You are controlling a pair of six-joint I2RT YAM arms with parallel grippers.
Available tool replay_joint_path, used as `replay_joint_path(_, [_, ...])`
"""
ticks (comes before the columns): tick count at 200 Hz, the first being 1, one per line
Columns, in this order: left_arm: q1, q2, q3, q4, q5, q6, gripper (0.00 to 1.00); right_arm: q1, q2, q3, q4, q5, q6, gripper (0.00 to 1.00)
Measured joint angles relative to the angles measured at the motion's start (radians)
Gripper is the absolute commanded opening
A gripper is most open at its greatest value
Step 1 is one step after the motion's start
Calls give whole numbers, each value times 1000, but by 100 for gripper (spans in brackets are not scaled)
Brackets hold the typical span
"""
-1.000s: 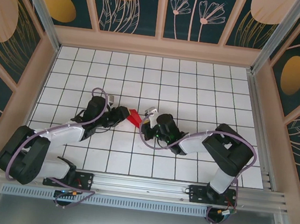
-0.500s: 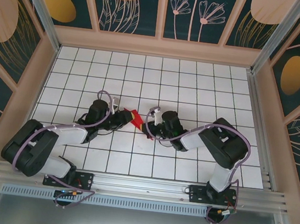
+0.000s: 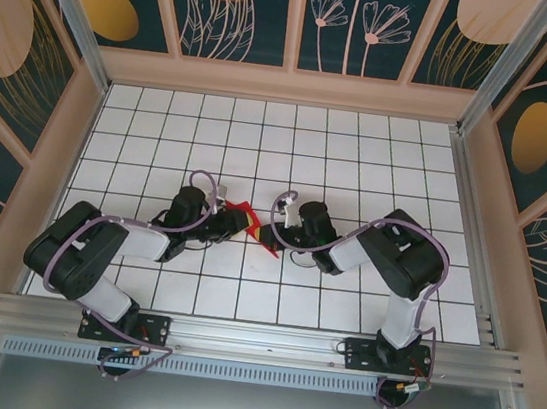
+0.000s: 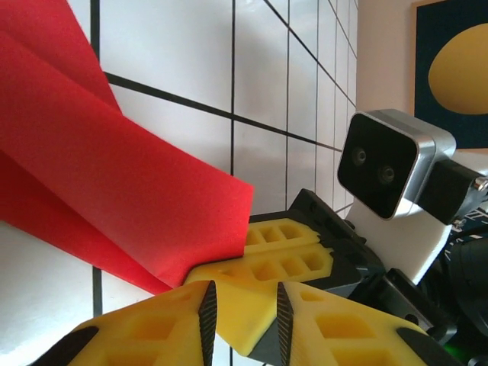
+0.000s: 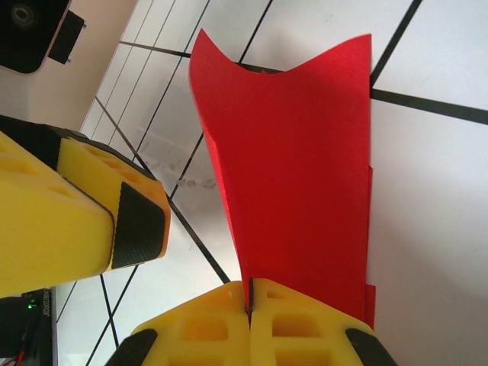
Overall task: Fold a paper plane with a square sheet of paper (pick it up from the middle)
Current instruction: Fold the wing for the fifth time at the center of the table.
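The square sheet of paper is bright red and folded into a narrow, layered, pointed strip, held just above the white grid table at mid-table. My right gripper is shut on one end of the paper, which fans out away from its fingers. My left gripper is open with a narrow gap and holds nothing. It sits right beside the right gripper's yellow fingers, at the edge of the paper. In the top view the left gripper and right gripper face each other across the paper.
One yellow left finger stands close to the left of the paper. The right wrist camera housing is just behind the right fingers. Wooden walls fence the table on three sides; open grid cells lie farther back.
My left gripper has slid right, up to the paper and the right fingers, and its jaws have narrowed. The right gripper keeps its hold and has shifted slightly.
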Motion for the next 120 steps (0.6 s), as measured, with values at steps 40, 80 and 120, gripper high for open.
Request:
replay_joint_path(40, [0, 44, 14, 20, 2, 0, 28, -7, 19, 17, 2, -27, 27, 0])
replay_joint_path(80, [0, 101, 49, 37, 0, 0, 26, -8, 27, 18, 6, -34, 46, 0])
replay_joint_path(120, [0, 119, 55, 37, -7, 1, 25, -13, 31, 29, -2, -38, 49, 0])
